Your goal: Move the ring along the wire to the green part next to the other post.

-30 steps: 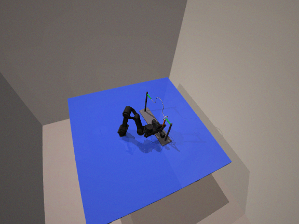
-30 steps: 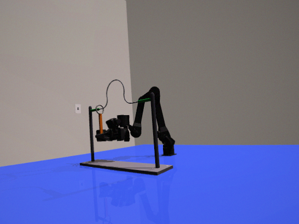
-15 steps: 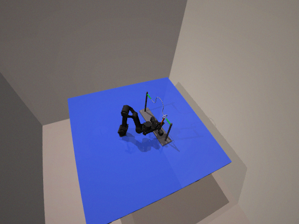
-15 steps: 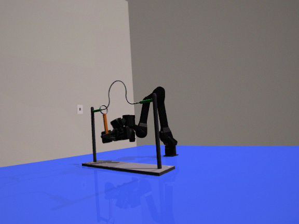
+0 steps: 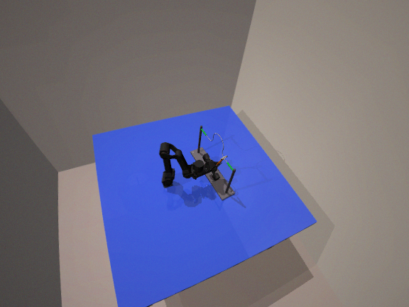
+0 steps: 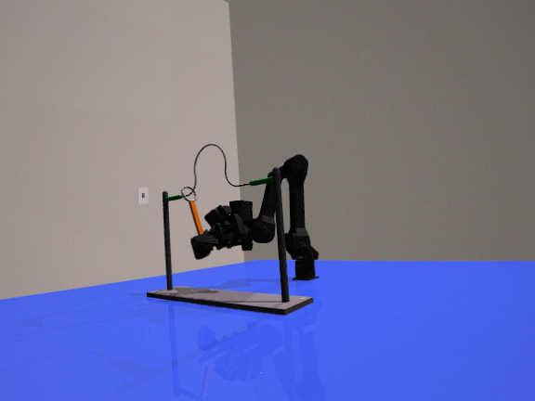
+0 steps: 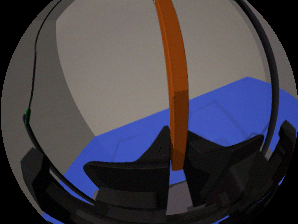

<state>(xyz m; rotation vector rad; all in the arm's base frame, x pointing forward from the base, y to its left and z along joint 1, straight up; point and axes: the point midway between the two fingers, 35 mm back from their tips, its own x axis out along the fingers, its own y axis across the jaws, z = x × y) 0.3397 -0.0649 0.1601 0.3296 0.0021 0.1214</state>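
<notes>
The ring (image 5: 224, 157) (image 6: 182, 191) is around the wire just beyond the inner end of one green part (image 5: 230, 165) (image 6: 174, 198); contact with the thin grey wire (image 5: 223, 143) (image 6: 226, 169) (image 7: 35, 55) cannot be told. Its orange handle (image 5: 220, 162) (image 6: 196, 217) (image 7: 178, 75) slants down from the ring. My gripper (image 5: 216, 165) (image 6: 201, 239) (image 7: 170, 129) is shut on the handle's lower end, below the wire. The ring is out of the wrist view. The other green part (image 5: 204, 132) (image 6: 261, 181) (image 7: 26, 117) is at the far end of the wire.
A dark post (image 5: 230, 181) (image 6: 167, 241) (image 7: 274, 90) stands near the ring. The other post (image 5: 199, 141) (image 6: 280, 232) stands at the opposite end of the grey base (image 6: 232, 297). Between them the wire dips, then rises in a tall hump beside the ring.
</notes>
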